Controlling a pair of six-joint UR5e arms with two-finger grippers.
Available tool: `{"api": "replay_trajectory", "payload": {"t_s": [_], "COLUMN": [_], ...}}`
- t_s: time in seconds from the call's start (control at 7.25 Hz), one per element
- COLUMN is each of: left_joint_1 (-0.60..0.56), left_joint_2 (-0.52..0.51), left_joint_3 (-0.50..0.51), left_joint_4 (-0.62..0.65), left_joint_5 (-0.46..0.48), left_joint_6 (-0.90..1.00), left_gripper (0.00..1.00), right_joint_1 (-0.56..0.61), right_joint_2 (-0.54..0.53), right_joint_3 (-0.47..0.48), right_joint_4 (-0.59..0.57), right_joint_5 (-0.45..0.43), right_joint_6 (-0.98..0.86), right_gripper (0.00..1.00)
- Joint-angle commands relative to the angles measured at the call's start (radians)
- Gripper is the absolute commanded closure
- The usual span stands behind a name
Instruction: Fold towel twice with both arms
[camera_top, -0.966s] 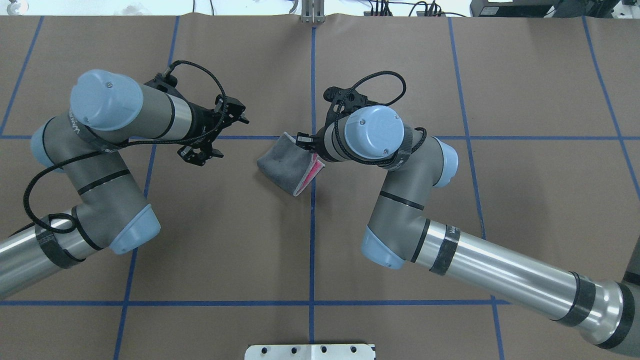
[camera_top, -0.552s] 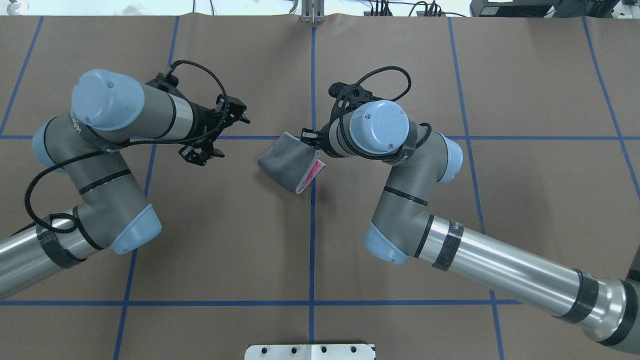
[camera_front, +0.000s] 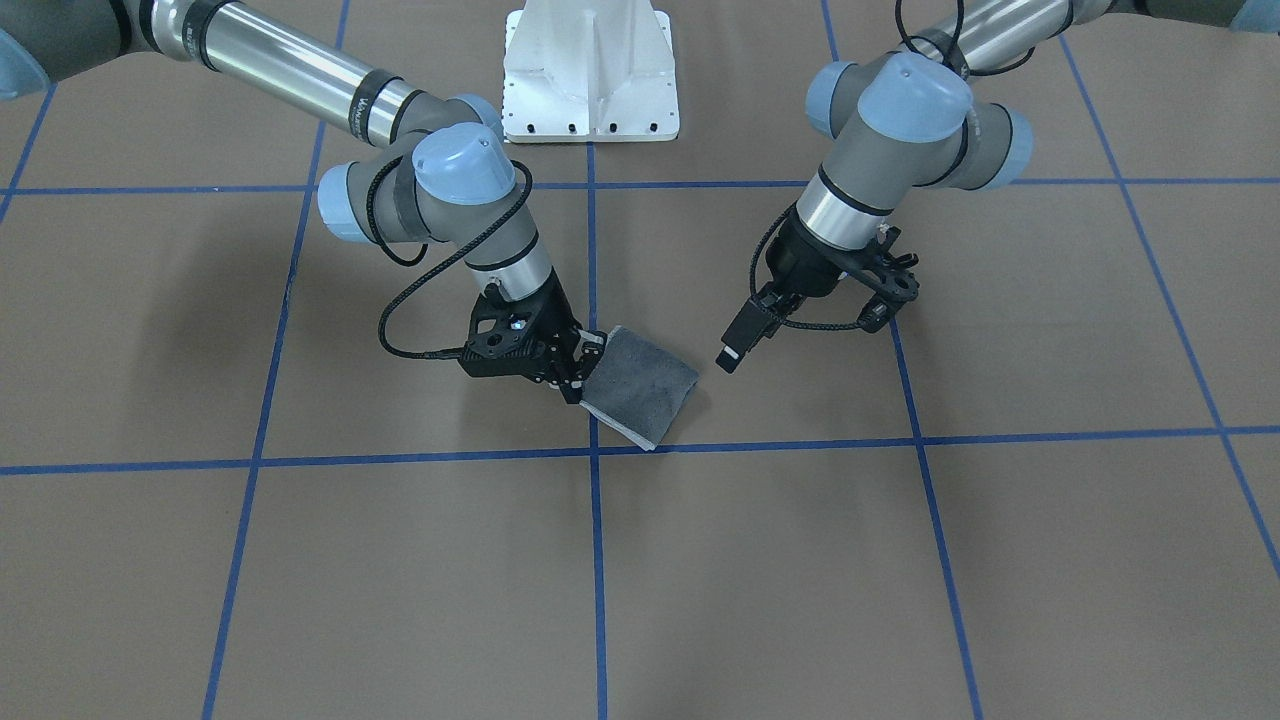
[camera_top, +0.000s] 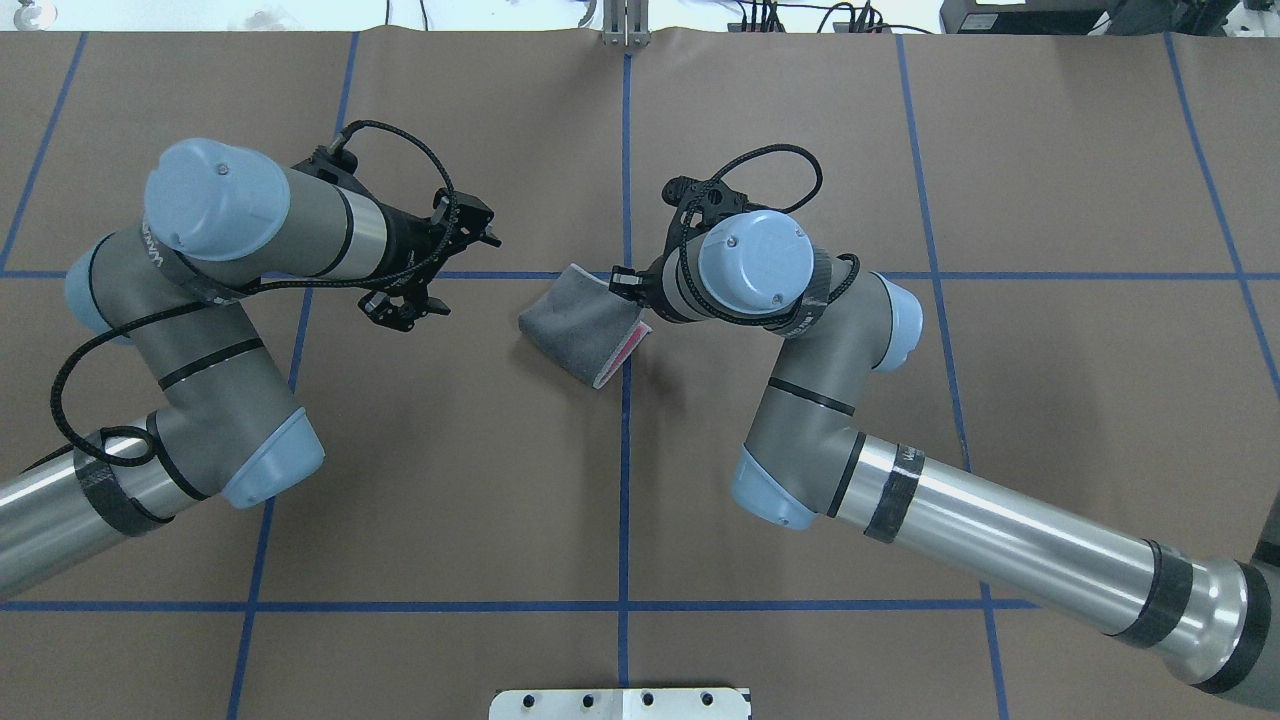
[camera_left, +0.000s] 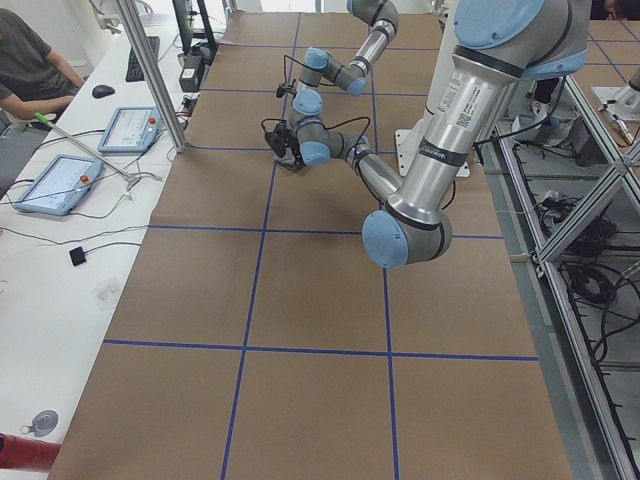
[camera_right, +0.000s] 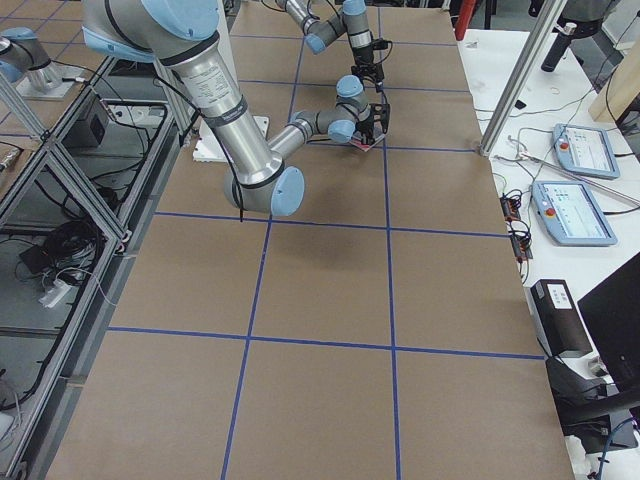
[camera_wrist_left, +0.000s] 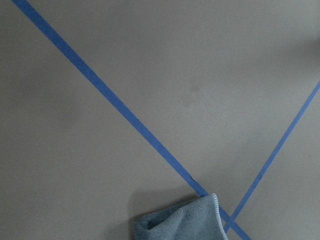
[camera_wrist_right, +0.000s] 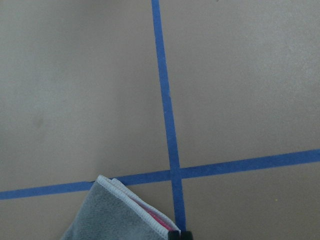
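The towel (camera_top: 580, 320) lies near the middle of the bench (camera_top: 450, 500). Seen from above, it sits just at 7 o'clock of the spot where two blue tape lines (camera_top: 625, 480) cross. It is folded over into a small, fat packet. The dark grey side faces out and looks soft and fuzzy. A thin strip of pink peeks out along the open edge at the towel's 4 o'clock side, next to the light grey stitched border. The round, closed fold is at its 9 o'clock side. The packet sits slanted to the tape lines, not square with them.

The right gripper (camera_front: 573, 372) is at the towel's 2 o'clock corner. Its fingers are pinched narrow on the towel's edge. That edge is held up a little off the bench, with a shadow under it. The right arm (camera_top: 950, 520) reaches in from 4 o'clock and bends down over the towel.

The left gripper (camera_top: 452, 272) hangs above the bench at the towel's 10 o'clock, near it but not touching. Its fingers look spread wide, with nothing between them. The left arm (camera_top: 200, 350) comes in from 8 o'clock.
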Motion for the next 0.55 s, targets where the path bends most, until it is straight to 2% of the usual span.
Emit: {"api": "replay_trajectory", "payload": {"t_s": [0.0, 0.14, 0.28, 0.41], "left_joint_1": [0.000, 0.003, 0.003, 0.003], "left_joint_2": [-0.002, -0.034, -0.081, -0.103], "left_joint_3": [0.005, 0.024, 0.064, 0.080], "left_joint_4": [0.000, -0.002, -0.005, -0.018], "left_joint_5": [0.000, 0.002, 0.002, 0.017], "left_joint_6": [0.000, -0.006, -0.008, -0.031], "left_gripper": [0.00, 0.00, 0.00, 0.00], "right_joint_1": [-0.003, -0.004, -0.006, -0.006], "right_joint_2": [-0.001, -0.001, -0.002, -0.001], "right_joint_3": [-0.008, -0.008, -0.008, -0.006], "right_joint_4": [0.000, 0.002, 0.002, 0.002], "right_joint_5": [0.000, 0.000, 0.000, 0.000], "right_joint_6": [0.000, 0.001, 0.001, 0.001], "right_gripper": [1.00, 0.99, 0.93, 0.92]}}
